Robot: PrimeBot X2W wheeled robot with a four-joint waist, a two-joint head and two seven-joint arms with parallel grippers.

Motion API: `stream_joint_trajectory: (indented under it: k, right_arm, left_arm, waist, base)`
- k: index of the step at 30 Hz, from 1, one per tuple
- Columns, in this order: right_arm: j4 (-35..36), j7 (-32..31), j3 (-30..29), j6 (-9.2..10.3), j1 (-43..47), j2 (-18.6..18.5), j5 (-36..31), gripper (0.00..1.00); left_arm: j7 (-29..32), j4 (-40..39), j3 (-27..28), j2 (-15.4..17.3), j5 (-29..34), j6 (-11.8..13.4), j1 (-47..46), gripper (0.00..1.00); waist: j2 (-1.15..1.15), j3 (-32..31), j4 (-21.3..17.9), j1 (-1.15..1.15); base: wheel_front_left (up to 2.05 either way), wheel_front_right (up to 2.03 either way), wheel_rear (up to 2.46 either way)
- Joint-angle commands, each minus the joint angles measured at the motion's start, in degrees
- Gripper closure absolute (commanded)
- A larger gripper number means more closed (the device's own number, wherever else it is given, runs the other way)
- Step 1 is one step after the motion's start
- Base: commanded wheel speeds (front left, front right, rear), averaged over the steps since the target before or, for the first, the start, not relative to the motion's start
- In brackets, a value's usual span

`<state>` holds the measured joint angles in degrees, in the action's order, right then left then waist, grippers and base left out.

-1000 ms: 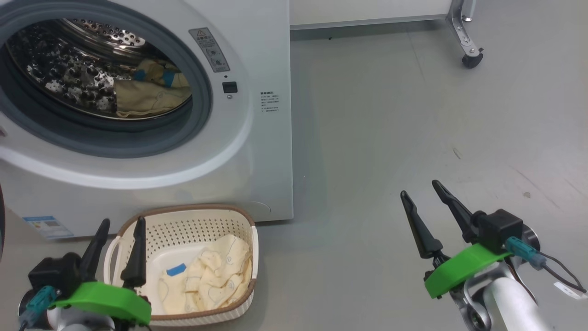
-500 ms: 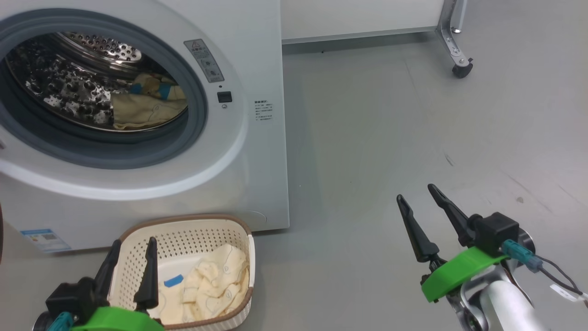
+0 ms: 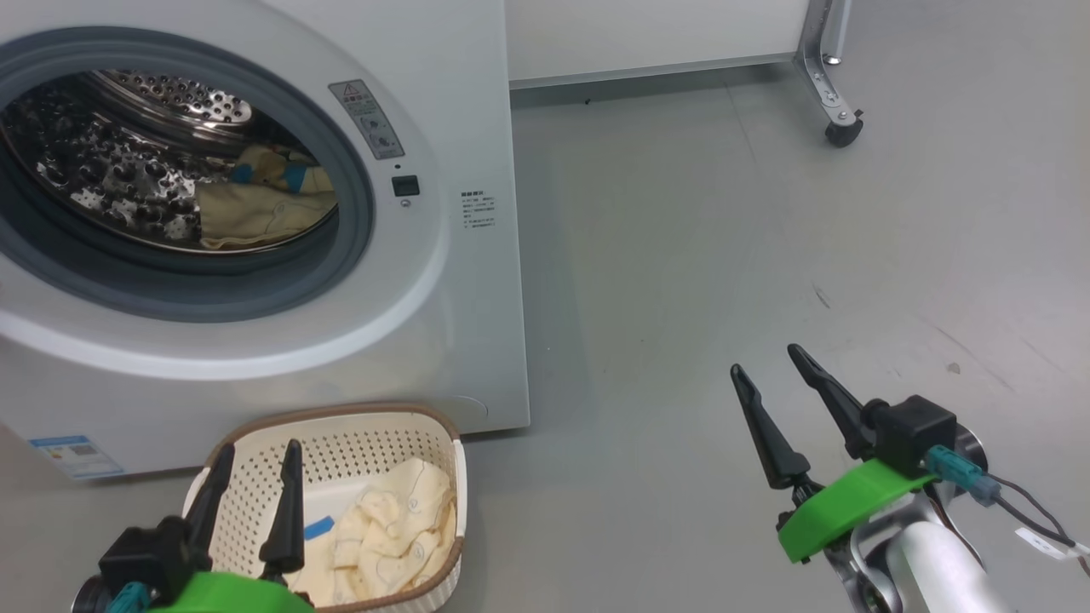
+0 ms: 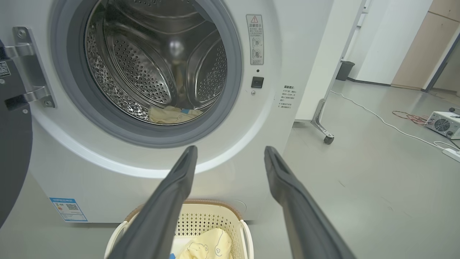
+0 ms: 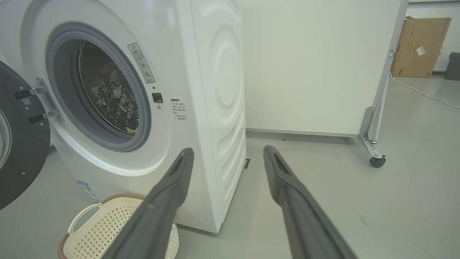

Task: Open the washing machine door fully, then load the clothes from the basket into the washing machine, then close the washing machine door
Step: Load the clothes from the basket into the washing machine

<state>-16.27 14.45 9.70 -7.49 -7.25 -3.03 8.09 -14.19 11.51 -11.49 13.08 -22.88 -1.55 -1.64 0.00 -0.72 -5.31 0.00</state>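
The washing machine (image 3: 477, 281) fills the 10 o'clock part of the head view. Its round opening is uncovered, with the grey seal (image 3: 213, 294) ringing the perforated steel drum (image 3: 128, 170). The washing machine door (image 5: 21, 151) is swung wide open. It shows at the 9 o'clock edge of the right wrist view, hanging on its metal hinge, with the dark inner face towards the camera.

A cream garment (image 3: 255, 213) with blue patches lies on the drum's lower wall, at about 4 o'clock inside the opening.

The basket (image 3: 358, 451) stands on the grey floor (image 3: 681, 255), close in front of the machine's lower right corner, at 7 o'clock in the head view. The clothes (image 3: 392, 528) are heaped against its right wall, pale yellow with thin line drawings.

The left jaws sit at 7 o'clock in the head view, released and spread wide with nothing between them. Their tips point towards 12 o'clock over the left half of the basket, and it cannot be told whether they touch it. In the left wrist view they frame the machine's front, with the basket below them at 6 o'clock.

The right jaws are at 4 o'clock in the head view, also released and empty. They are over bare floor, well apart from the basket and the machine.

A caster wheel (image 3: 843, 132) on a metal foot stands at 1 o'clock.
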Motion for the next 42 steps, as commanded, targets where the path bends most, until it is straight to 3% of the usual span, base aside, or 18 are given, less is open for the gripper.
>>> stream_joint_trajectory:
  k: [1, 42]
  right_arm:
    - [1.5, 0.5, 1.3, 0.00, -1.2, 0.2, 0.3, 0.00]
    - [1.5, 0.5, 1.0, 0.00, -1.6, 0.2, 0.0, 0.00]
  left_arm:
    - [-0.8, -1.3, 2.8, 0.6, 0.9, -0.3, -1.4, 0.00]
    - [-0.8, 0.8, 7.1, -4.0, 7.5, -4.0, -1.9, 0.00]
  waist:
    - [0.00, 0.1, 0.0, 0.00]
    - [0.00, 2.3, 0.0, 0.00]
  base:
    - [0.00, 0.00, 0.00]
    - [0.00, 0.00, 0.00]
